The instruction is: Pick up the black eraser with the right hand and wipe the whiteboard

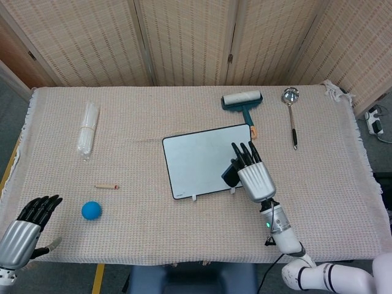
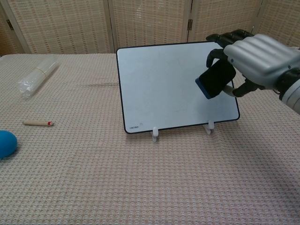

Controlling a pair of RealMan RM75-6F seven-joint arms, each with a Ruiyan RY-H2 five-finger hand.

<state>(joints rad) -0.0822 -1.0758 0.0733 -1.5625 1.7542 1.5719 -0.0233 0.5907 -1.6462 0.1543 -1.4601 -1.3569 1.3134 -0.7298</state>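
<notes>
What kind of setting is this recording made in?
Likely an indoor lab or demo station, not a home: a cloth-covered table backed by woven folding screens, laid with unrelated props like a small whiteboard, lint roller and ladle.

Behind the worktop (image 1: 184, 233), which is covered by a beige waffle-weave cloth (image 1: 343, 184) with a fringed right edge, stands a folding screen (image 1: 184, 37) of pale woven panels set in light wooden frames, with small dark hinges at the panel joints. Grey floor (image 1: 9, 116) shows at the left of the head view, with a yellow strip (image 1: 98, 278) near the lower edge, and at the far right a white power strip (image 1: 375, 119) with cables lies on the floor. Lighting is even and diffuse, casting only soft shadows on the cloth.
</notes>
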